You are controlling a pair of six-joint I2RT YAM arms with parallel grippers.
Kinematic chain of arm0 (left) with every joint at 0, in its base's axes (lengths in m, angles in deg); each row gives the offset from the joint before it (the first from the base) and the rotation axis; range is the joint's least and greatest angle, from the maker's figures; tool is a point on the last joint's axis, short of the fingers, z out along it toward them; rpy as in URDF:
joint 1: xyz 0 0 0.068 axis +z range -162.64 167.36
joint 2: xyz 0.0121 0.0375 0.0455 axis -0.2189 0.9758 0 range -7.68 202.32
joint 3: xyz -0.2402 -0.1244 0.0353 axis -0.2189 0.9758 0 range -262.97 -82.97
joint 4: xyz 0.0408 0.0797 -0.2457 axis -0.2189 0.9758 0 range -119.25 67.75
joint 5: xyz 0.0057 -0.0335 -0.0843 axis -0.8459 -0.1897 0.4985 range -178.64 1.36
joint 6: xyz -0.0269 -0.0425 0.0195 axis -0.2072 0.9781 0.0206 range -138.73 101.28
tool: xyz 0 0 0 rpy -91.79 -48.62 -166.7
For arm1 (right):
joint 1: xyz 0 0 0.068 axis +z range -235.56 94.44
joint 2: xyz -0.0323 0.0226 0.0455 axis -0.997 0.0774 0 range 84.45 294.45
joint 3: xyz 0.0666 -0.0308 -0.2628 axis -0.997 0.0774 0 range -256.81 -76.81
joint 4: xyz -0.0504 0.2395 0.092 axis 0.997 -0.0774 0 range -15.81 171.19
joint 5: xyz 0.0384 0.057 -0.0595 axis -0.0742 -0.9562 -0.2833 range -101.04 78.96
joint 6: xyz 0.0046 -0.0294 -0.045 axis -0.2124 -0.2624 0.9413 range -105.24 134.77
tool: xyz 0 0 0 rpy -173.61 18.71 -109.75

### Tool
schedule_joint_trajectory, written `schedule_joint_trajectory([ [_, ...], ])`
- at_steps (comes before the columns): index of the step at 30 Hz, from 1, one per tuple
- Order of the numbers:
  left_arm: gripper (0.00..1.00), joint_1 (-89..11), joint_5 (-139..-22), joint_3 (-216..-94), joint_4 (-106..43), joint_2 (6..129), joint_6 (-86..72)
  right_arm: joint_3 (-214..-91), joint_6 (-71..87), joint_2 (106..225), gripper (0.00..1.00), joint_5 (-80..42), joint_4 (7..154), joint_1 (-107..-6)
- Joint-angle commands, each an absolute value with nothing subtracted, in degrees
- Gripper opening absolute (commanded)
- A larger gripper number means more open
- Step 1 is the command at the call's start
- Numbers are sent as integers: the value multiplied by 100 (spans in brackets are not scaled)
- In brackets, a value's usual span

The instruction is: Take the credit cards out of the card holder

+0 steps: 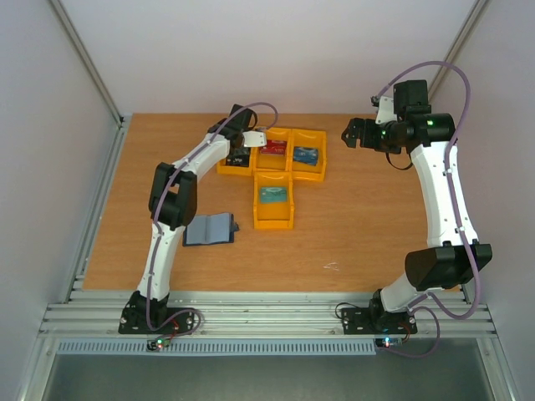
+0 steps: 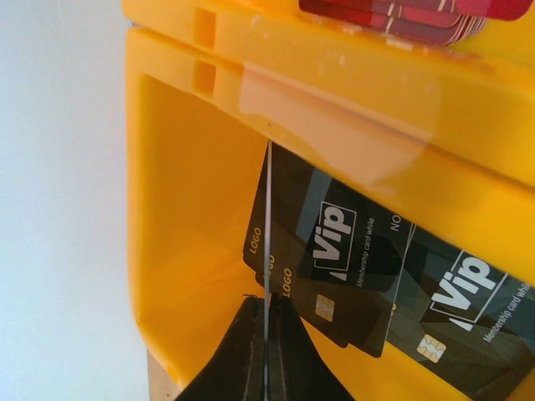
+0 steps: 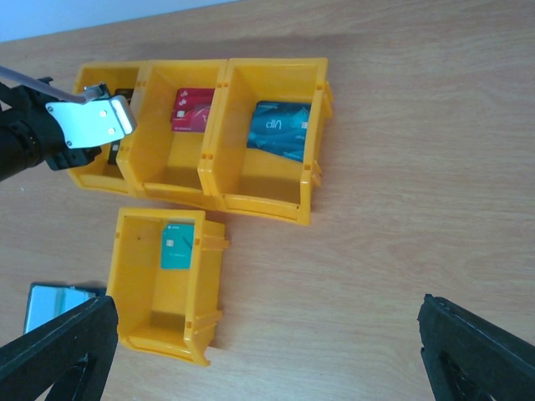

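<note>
Left gripper (image 2: 266,305) with card (image 2: 266,209) in yellow bin (image 2: 180,209), over VIP cards (image 2: 351,246)

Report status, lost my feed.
Left gripper shut on card at leftmost bin. Right gripper open, empty. Card holder open on table. Nothing in the way.

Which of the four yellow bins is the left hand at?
The leftmost bin of the row of three, with dark Vip cards; the left hand grips a card edge-on there.

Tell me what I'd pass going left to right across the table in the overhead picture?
Card holder → red cards → blue card → right gripper.
</note>
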State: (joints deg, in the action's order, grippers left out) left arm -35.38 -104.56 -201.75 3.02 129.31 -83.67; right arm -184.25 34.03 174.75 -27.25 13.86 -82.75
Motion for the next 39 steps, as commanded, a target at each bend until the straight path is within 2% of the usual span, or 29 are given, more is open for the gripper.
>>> schedule_joint_trajectory([
  [1,0,-3611,-10571,-20119,-39,13066,-8595,-18539,3434,17493,99,-2813,1334,-8341],
  [4,0,-3611,-10561,-20111,55,13030,-8572,-18531,3458,17491,99,-2825,1336,-8355],
  [7,8,-3611,-10514,-20015,98,12996,-8655,-18518,3454,17500,99,-2865,1344,-8393],
  [14,9,-3603,-10622,-20179,-34,13195,-8818,-18524,3454,17503,99,-2932,1363,-8422],
  [26,61,-3602,-10705,-20329,84,13225,-8627,-18521,3463,17460,99,-3032,1352,-8426],
  [39,95,-3585,-10516,-20362,269,12943,-8143,-18517,3457,17412,99,-3107,1330,-8431],
])
